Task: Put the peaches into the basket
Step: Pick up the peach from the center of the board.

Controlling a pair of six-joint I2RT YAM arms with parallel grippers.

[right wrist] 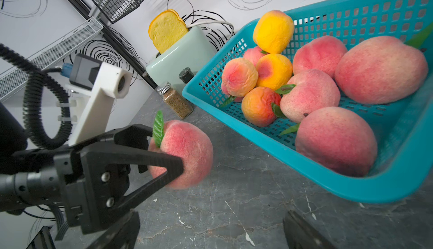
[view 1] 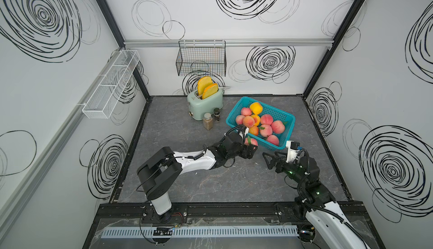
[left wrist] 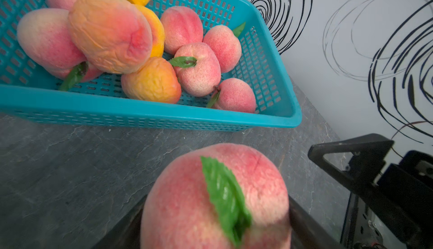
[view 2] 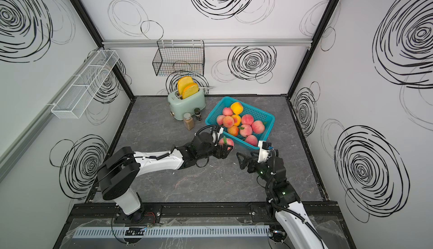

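Observation:
A teal basket (view 1: 271, 107) stands at the back right of the table with several peaches (view 1: 266, 130) piled in it, pink ones and yellow-orange ones. My left gripper (view 1: 249, 150) is shut on one more pink peach (view 1: 251, 141) with a green leaf, just outside the basket's near long side (left wrist: 150, 109). That peach (left wrist: 187, 201) fills the lower part of the left wrist view. In the right wrist view its fingers (right wrist: 164, 163) clamp the peach (right wrist: 187, 154) from both sides. My right gripper (view 1: 269, 158) hangs open and empty a little to the right, near the basket's near corner.
A mint toaster (view 1: 206, 106) with two toast slices stands left of the basket, with two spice jars (view 1: 207, 121) in front of it. A black wire basket (view 1: 201, 61) hangs on the back wall. A white mesh rack (view 1: 110, 83) hangs on the left wall.

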